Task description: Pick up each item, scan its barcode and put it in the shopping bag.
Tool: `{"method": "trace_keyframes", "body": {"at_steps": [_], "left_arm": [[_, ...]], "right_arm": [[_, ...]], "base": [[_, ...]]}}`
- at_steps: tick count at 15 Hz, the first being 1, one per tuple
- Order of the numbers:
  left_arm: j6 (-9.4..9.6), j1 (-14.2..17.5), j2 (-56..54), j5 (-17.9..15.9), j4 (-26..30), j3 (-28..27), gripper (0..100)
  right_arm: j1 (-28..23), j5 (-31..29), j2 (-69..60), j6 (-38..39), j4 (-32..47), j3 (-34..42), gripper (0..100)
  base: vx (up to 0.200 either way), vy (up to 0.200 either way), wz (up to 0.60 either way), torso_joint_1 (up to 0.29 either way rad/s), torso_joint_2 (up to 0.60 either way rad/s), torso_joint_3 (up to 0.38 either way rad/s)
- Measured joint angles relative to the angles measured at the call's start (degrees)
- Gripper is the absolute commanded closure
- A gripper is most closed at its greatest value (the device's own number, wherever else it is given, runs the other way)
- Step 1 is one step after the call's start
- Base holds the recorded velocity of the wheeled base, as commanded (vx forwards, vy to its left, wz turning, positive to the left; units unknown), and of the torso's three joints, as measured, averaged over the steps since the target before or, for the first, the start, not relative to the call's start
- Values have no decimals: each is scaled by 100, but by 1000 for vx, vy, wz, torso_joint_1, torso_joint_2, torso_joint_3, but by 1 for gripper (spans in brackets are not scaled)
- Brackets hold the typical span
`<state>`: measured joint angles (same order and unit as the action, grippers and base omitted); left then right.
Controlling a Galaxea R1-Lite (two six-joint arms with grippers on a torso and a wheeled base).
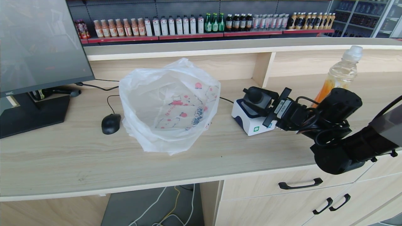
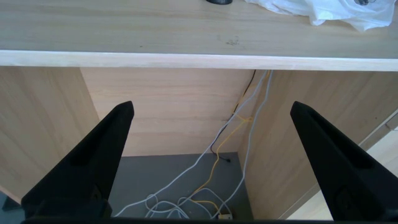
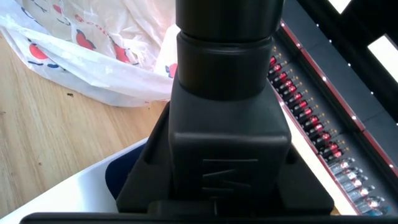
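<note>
The right fingers [image 1: 280, 103] are closed on a black, squarish plastic container with a round neck [image 1: 257, 96], holding it at a tilt just above a white-and-blue scanner box [image 1: 250, 125]. From the right wrist view, the black container hangs over the box's white edge, with the bag's printed plastic just beyond it.

A thin white plastic shopping bag with red prints [image 1: 169, 103] stands open at the middle of the pale wood surface [image 1: 78, 153], just to the left of the scanner box. A clear plastic bottle of orange drink with a white cap [image 1: 341, 72] stands upright at the far right, behind the right arm and well apart from the shopping bag.

The left fingers [image 2: 93, 162] are spread wide and hold nothing (they sit below the surface's front edge, facing the recess where loose white and yellow cables [image 2: 211, 180] hang).

A black computer mouse [image 1: 111, 123] lies just left of the shopping bag, and a dark flat monitor [image 1: 37, 44] stands at the far left. Rows of drink bottles fill a red-edged shelf [image 1: 201, 35] behind.
</note>
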<state>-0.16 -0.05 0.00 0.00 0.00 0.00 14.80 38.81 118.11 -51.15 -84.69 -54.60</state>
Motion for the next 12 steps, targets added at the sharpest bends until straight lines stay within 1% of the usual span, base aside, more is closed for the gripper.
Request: {"method": "trace_keyframes", "body": {"at_steps": [4,7,8,10,12], "left_arm": [[0,2,0,0,0,0,0],[0,2,0,0,0,0,0],[0,2,0,0,0,0,0],[0,2,0,0,0,0,0],[0,0,2,0,0,0,0]], "right_arm": [[5,-9,-54,62,0,-7,100],[9,-23,-251,336,-2,9,100],[27,-63,-364,536,6,13,100],[127,-215,-560,796,4,41,100],[295,-699,-802,1273,2,273,100]], "base": [[0,0,0,0,0,0],[0,0,0,0,0,0],[0,0,0,0,0,0],[0,0,0,0,0,0],[0,0,0,0,0,0]]}}
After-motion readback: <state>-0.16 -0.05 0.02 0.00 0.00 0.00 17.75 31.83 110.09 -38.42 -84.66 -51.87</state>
